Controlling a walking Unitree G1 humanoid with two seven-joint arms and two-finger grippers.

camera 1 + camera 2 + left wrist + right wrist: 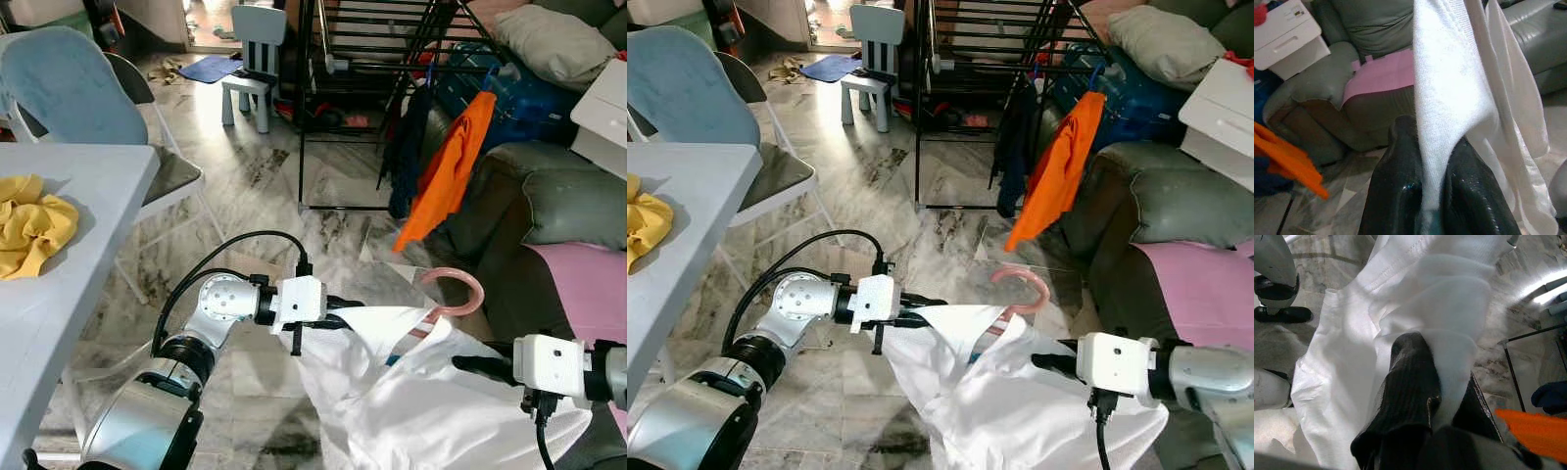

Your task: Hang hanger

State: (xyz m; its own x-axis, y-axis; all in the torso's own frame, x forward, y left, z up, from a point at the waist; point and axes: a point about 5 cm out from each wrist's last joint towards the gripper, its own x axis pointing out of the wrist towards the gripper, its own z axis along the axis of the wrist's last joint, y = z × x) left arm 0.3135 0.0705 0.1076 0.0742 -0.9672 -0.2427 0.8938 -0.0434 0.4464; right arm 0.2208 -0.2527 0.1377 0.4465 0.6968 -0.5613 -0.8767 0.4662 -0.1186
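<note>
Left eye view. Left gripper (343,311): fingers pinched on one upper edge of a white garment (411,392), arm reaching in from the robot's left. Right gripper (475,364): fingers buried in the cloth on the opposite side, pinching it. Pink hanger (460,294): its hook rises out of the garment's neck, between the two grippers and a little beyond them; the body of the hanger is hidden inside the cloth. Black drying rack (392,59): stands well ahead across the marble floor (284,196), an orange garment (446,171) already hanging from it. Grey sofa (558,196) to the right, white table (69,225) with a yellow cloth (29,230) to the left.

Right eye view. Same arrangement. The hanger's shoulders, judged from the spread of the cloth, run roughly from one gripper to the other, hook uppermost. The rack lies forward of both grippers; the hook looks slightly nearer the right gripper, though neither holds it directly.

Left wrist view. Two black fingers (1400,196) pressed together on a fold of white fabric; sofa and a pink cover (1381,78) beyond.

Right wrist view. Black fingers (1410,382) closed on bunched white cloth; floor and an orange edge (1537,431) beyond.
</note>
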